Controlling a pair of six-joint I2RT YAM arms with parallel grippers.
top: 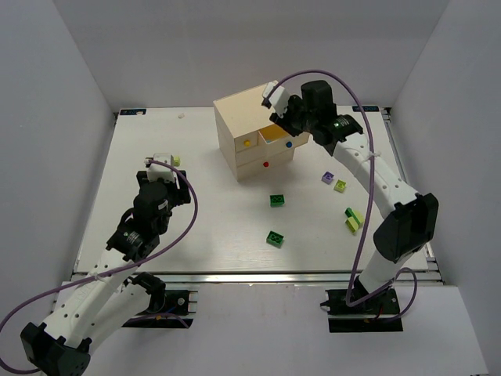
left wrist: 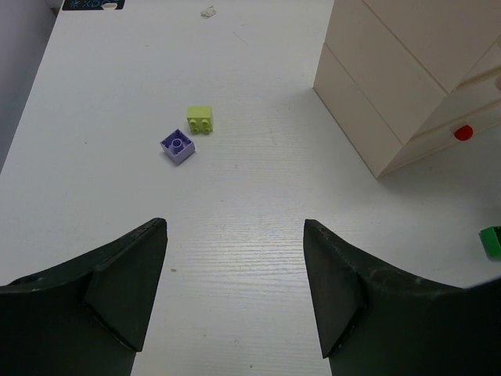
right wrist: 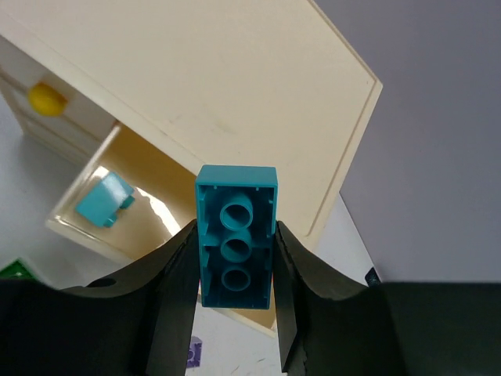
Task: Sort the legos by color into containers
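My right gripper (right wrist: 235,232) is shut on a teal-blue lego (right wrist: 236,239), held underside up above the cream chest (top: 243,117). Just below it the blue-knob drawer (right wrist: 149,176) stands pulled out, with another teal lego (right wrist: 104,200) inside. My left gripper (left wrist: 235,290) hangs open over bare table, left of the chest. Ahead of it lie a yellow-green lego (left wrist: 200,119) and a pale purple lego (left wrist: 178,146). Two green legos (top: 277,200) (top: 275,239) lie in front of the chest. A purple lego (top: 328,178) and yellow-green legos (top: 340,186) (top: 354,221) lie to the right.
The chest's yellow knob (top: 247,143) and red knob (top: 265,164) mark shut drawers. Grey walls close in the table (top: 211,227) on the left, right and back. The right arm (top: 376,176) reaches across the right-hand legos.
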